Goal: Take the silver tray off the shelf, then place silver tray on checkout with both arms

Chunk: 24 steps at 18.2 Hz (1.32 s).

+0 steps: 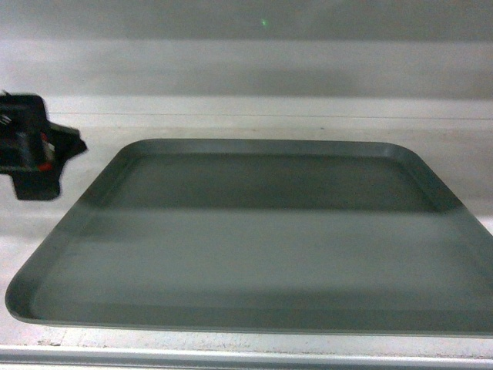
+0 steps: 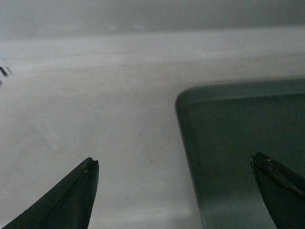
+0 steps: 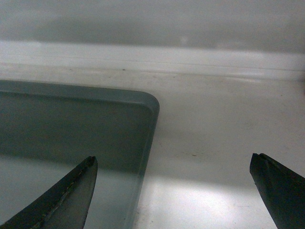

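Left tool: fingers spread wide, straddling the left rim of the silver tray — one finger over the bare shelf, the other over the tray floor; contact with the tray cannot be confirmed. Right tool: equally wide apart, straddling the tray's right rim, gripping nothing. Count — one tray, lying flat on the white shelf board; two tools, only the left body showing in the head view.
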{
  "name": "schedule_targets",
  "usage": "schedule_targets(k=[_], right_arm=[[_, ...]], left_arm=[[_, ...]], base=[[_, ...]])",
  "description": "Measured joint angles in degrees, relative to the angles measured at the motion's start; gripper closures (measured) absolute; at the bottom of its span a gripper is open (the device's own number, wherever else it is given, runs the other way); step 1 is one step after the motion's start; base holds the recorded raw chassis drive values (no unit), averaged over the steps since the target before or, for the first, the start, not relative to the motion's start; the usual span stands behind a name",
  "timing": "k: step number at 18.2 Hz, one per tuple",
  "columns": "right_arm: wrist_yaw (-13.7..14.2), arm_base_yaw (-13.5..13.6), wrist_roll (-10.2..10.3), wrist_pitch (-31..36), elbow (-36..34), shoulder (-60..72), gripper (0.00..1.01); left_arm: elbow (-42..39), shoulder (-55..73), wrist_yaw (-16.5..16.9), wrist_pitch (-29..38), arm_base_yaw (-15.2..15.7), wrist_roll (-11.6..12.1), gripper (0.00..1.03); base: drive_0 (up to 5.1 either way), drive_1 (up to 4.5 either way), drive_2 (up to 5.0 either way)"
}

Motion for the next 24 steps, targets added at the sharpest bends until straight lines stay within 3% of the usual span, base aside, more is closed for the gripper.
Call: schedule_targets(k=[4,11,22,24], right_arm=[[1.51,0.68,1.51,-2.32,5.11,10.23,0.03],[3.80,1.90,4.26,-7.50,10.38,16.55,0.03],[8.33,5.62,6.16,-8.22,11.04,20.59,0.03],[8.48,6.01,6.38,-8.15,11.02,21.03,0.12]], left_arm=[[4.22,7.41,-0.02,-0.92,-1.75,0.17,0.05],[5.44,9.49,-2.16,-4.42,-3.54,0.04,0.05],[3.48,11.15,-4.44,-3.43,-5.68,-1.55,0.05],[3.39,11.23,-4.55,-3.28,-5.77,-1.57,0.05]], base=[[0.0,0.00,0.0],[0.0,0.00,0.0],[0.0,0.00,0.0],[0.0,0.00,0.0]])
